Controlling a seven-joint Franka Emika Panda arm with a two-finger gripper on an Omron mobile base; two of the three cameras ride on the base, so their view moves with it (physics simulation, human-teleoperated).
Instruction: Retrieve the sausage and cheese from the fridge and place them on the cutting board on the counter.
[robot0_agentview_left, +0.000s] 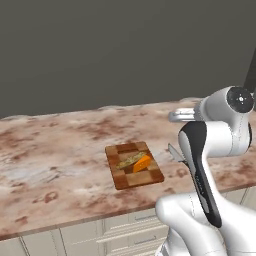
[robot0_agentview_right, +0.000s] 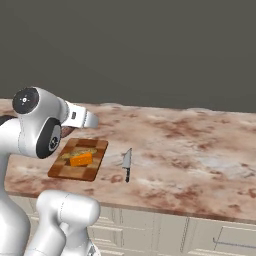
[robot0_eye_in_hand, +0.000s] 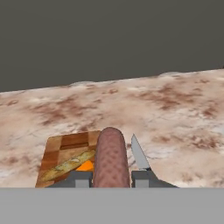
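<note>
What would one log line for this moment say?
gripper: shut on sausage | cheese: on board, beside speckled lump | knife: on counter | next: probably set sausage down

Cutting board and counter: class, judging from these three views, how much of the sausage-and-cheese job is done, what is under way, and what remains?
Done: the cheese lies on the cutting board, beside a tan speckled lump. In hand: the tool is shut on the sausage, carried above the counter near the board and a knife. Left: set the sausage on the board.
</note>
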